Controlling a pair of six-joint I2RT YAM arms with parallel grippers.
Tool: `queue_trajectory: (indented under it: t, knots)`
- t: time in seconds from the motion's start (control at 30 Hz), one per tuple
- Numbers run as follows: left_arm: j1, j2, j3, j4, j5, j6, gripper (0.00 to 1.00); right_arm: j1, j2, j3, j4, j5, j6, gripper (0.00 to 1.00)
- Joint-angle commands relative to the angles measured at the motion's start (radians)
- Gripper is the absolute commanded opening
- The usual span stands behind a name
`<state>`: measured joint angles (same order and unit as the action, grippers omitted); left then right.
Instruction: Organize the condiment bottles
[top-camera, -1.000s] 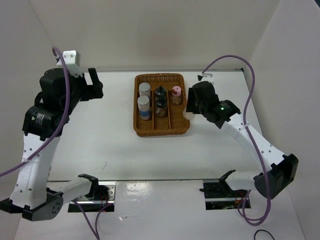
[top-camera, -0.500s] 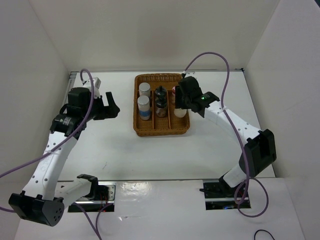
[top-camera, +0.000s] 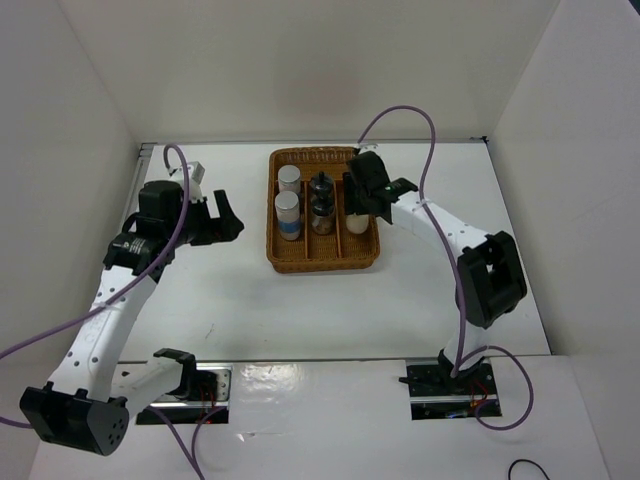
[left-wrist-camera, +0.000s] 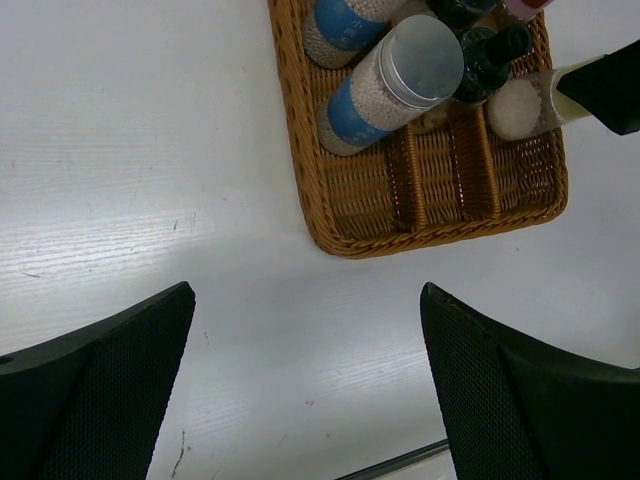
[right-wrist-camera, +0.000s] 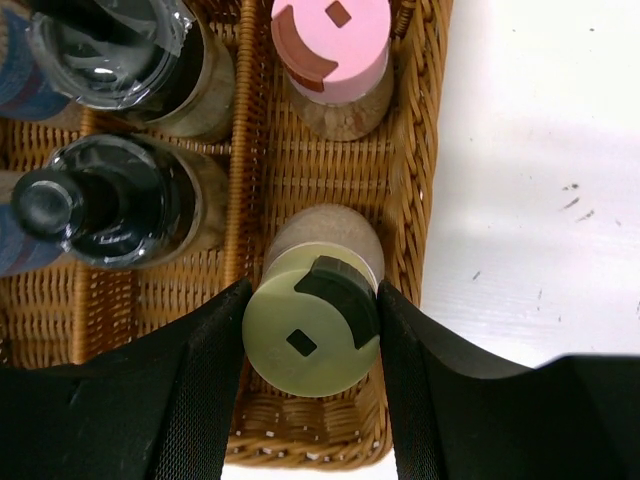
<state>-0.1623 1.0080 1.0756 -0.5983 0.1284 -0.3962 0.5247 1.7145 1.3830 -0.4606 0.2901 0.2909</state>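
From above, the big change is mine. A second ago my right hand (top-camera: 358, 214) hung just outside the right edge of the wicker basket (top-camera: 322, 266), carrying the pale-yellow-capped shaker (top-camera: 358, 224). Now the arm has swung in, and the shaker is inside the right lane, toward its near end. My left hand (top-camera: 222, 216) has come down from its raised pose and hovers over the worktop (top-camera: 200, 290) left of the basket, fingers spread, holding nothing. The two silver-lidded shakers (top-camera: 288, 204) stand in the left lane and the two dark-capped shakers (top-camera: 322, 210) in the middle one, as before.

From my left wrist, the open fingers frame bare worktop, with the basket's near left corner beyond them. At the far right edge I catch the pale shaker low in its lane, with a black finger against it.

From my right wrist, both fingers press the pale-yellow cap from either side — I am still clamped on it. The pink-capped shaker (right-wrist-camera: 338, 45) stands just beyond it in the same lane, not touching. I cannot tell whether the base already rests on the wicker.

As I judge it, this is the last of the six to go in — what remains is to settle it and let go.
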Motion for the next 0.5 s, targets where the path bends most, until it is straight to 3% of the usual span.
queue_trajectory:
  t: [0.0,0.33,0.47]
  knots:
    - [0.014,0.009,0.014,0.040,0.031,-0.010,0.99,-0.005,0.034,0.064,0.077,0.000,-0.030,0.26]
    - [0.014,0.018,-0.006,0.049,0.040,-0.030,0.99,-0.014,0.125,0.093,0.097,0.000,-0.070,0.29]
    - [0.014,0.018,-0.016,0.049,0.040,-0.039,0.99,-0.023,0.125,0.093,0.106,0.009,-0.070,0.36]
